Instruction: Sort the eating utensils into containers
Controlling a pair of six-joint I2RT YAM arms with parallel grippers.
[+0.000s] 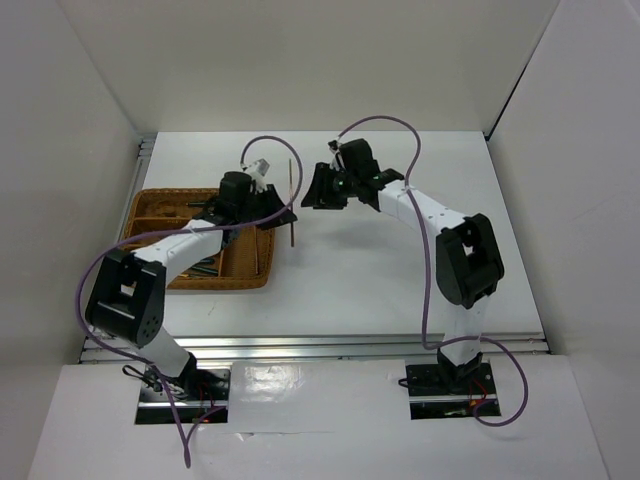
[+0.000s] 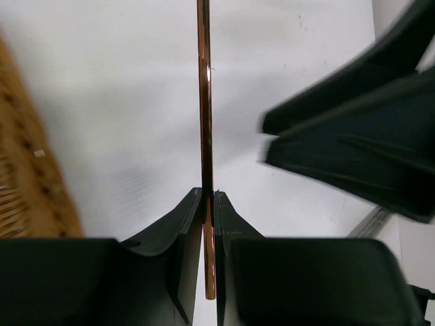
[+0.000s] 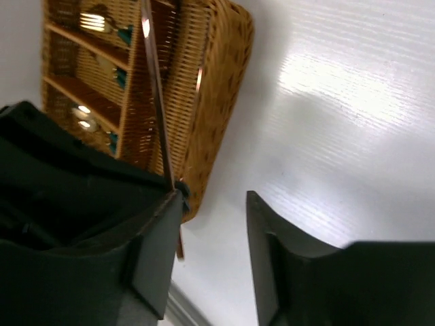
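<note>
Found one thin gold chopstick [image 2: 204, 102] clamped near its end between the closed fingers of the left gripper [image 2: 209, 197], long shaft running straight out ahead of the fingertips. From the overhead view, placed it just beside the right-hand rim of the wicker tray [image 1: 215, 286], over the white table [image 1: 380, 280] rather than over any compartment. Could not settle contact between the far tip and the table. Judged the end-grip deliberate: left the whole shaft free for lining up with a long, narrow compartment and laying in flat.

Saw the right gripper [image 3: 214, 197] close by on the chopstick's other side, fingers spread wide and holding nothing. In its wrist view, saw the shaft passing behind one finger, not caught between the two. Took that as standing off, leaving the pinch to the left arm alone.

Noted gold-headed cutlery with teal handles lying inside the tray in separate compartments: a fork [image 3: 95, 22] in one, spoon-like heads [image 3: 81, 117] in another. Made out a thin line [image 1: 257, 250] in the right-hand compartment, perhaps a second chopstick, too small for certainty.

Reckoned the sorting well along, with this chopstick not yet in. Reckoned the next move to call for a short carry leftward over the rim and a level lowering, to avoid snagging a tilted shaft on the weave or a divider.
</note>
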